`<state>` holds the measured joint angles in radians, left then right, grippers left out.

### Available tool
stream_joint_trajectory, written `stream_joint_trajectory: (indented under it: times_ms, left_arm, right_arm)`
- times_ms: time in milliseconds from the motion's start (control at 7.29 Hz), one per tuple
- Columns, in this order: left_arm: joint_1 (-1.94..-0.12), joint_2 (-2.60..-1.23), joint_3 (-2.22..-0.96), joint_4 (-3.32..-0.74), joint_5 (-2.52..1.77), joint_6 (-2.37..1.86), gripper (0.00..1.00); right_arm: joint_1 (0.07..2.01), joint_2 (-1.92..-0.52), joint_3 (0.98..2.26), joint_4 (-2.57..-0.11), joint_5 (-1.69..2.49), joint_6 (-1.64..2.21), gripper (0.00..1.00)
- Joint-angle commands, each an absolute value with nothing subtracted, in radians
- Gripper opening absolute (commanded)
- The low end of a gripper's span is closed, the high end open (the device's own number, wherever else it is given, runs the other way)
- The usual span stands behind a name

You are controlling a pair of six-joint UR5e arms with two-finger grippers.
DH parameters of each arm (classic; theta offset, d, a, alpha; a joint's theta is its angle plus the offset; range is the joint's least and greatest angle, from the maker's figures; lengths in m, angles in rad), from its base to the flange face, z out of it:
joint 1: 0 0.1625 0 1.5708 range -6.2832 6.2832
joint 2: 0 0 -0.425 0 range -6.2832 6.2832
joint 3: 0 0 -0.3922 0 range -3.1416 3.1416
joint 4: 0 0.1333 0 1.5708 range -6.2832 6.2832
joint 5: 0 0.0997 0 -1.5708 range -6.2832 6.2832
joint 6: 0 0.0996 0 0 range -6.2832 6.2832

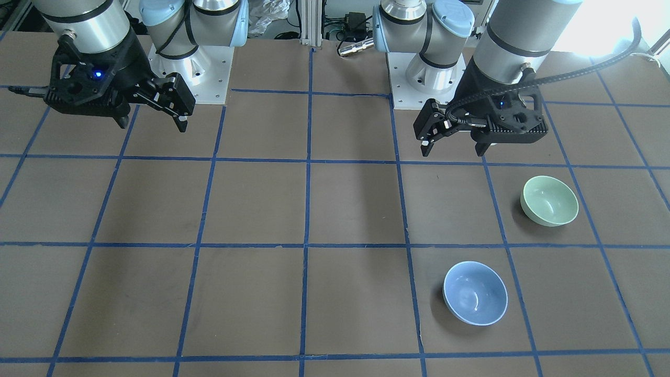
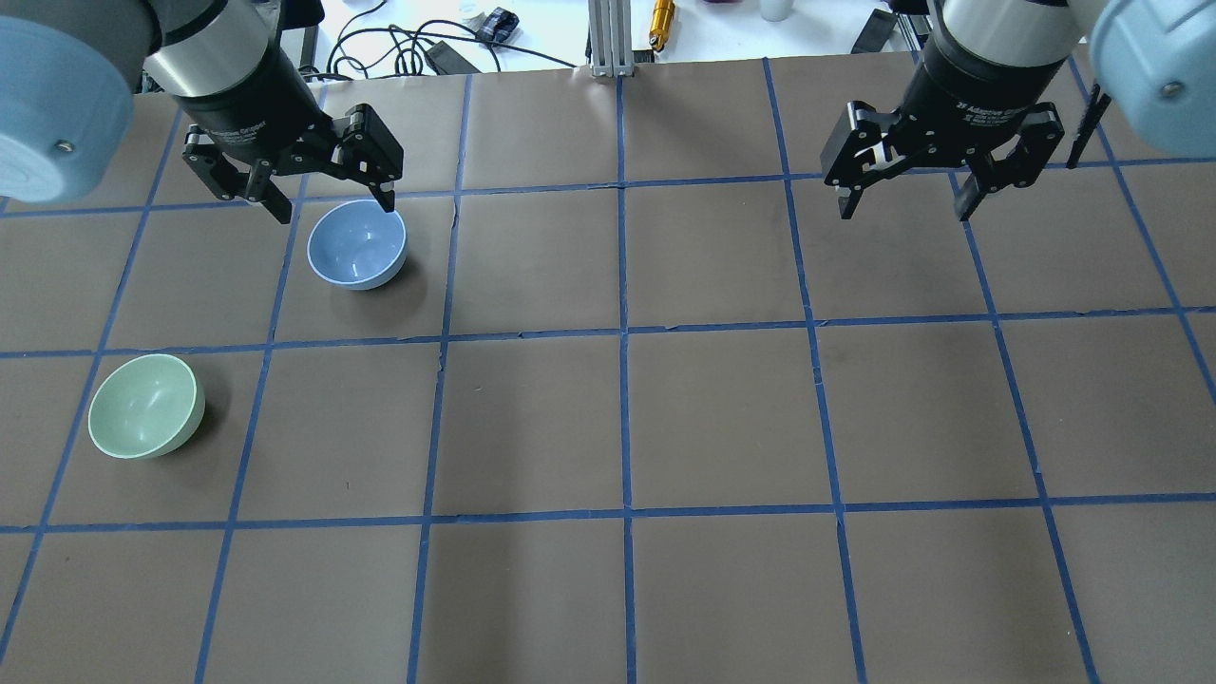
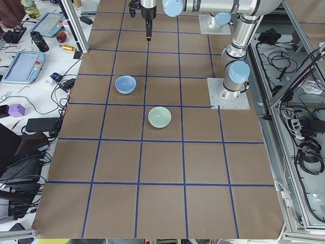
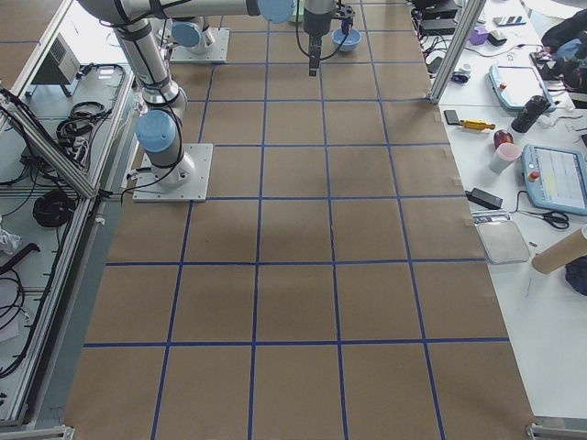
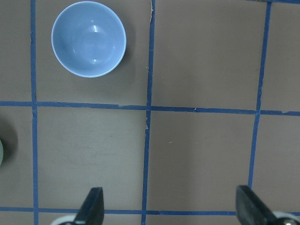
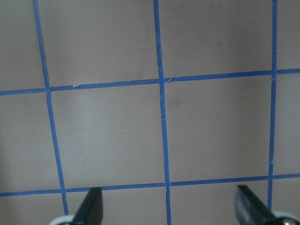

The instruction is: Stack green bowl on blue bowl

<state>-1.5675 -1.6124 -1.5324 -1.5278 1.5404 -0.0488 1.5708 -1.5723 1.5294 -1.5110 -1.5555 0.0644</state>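
The green bowl (image 1: 549, 200) stands upright on the brown table, on my left side; in the overhead view (image 2: 145, 406) it is near the left edge. The blue bowl (image 1: 475, 293) stands upright and empty one grid square away, further from my base (image 2: 357, 244). The two bowls are apart. My left gripper (image 2: 334, 207) is open and empty, hovering above the table; in its wrist view the blue bowl (image 5: 88, 39) lies at the upper left, clear of the fingers (image 5: 91, 208). My right gripper (image 2: 903, 211) is open and empty, hovering over bare table on the other side.
The table (image 2: 627, 418) is covered in brown paper with a blue tape grid. The two arm bases (image 1: 188, 73) (image 1: 426, 78) are bolted at my edge. An aluminium post (image 2: 608, 38) and cables stand beyond the far edge. A side bench (image 3: 30, 56) holds tablets and tools.
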Motion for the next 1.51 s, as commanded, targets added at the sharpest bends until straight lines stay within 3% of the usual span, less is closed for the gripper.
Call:
stream_joint_trajectory:
  times_ms: [0,549,1373]
  left_arm:
    - [-1.568,-1.612,-1.535,-1.528,1.543,-0.048,1.0]
    - [-1.527,-1.612,-1.542,-1.529,1.545,-0.043,1.0]
    - [-0.996,-1.661,-1.643,-1.525,1.589,0.576,1.0]
  right_arm:
    - [1.571,-1.572,1.529,-1.511,-1.555,0.064,1.0]
    - [1.571,-1.572,1.529,-1.513,-1.555,0.064,1.0]
    - [1.571,-1.572,1.529,-1.511,-1.555,0.064,1.0]
